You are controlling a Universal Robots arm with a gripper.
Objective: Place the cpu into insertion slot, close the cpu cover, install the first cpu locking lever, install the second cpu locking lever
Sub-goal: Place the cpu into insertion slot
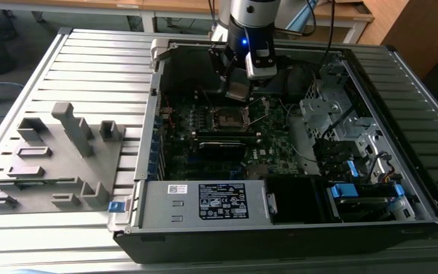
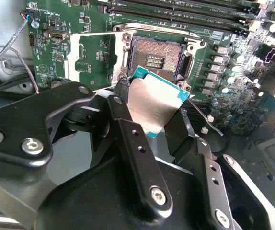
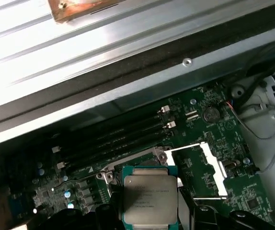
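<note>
Jaws clamped on cpu (image 2: 154,103) by opposite edges; chip tilted, clear of board. Insertion slot (image 2: 156,57) bare, straight ahead of jaws, just past chip's far edge. Cpu cover (image 2: 72,57) swung open, beside slot.

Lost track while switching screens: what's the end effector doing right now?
The end effector is closed on the chip, held near the open socket.

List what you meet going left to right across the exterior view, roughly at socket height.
grey fixture block → case side wall → cpu, held above the board → silver drive cage
</note>
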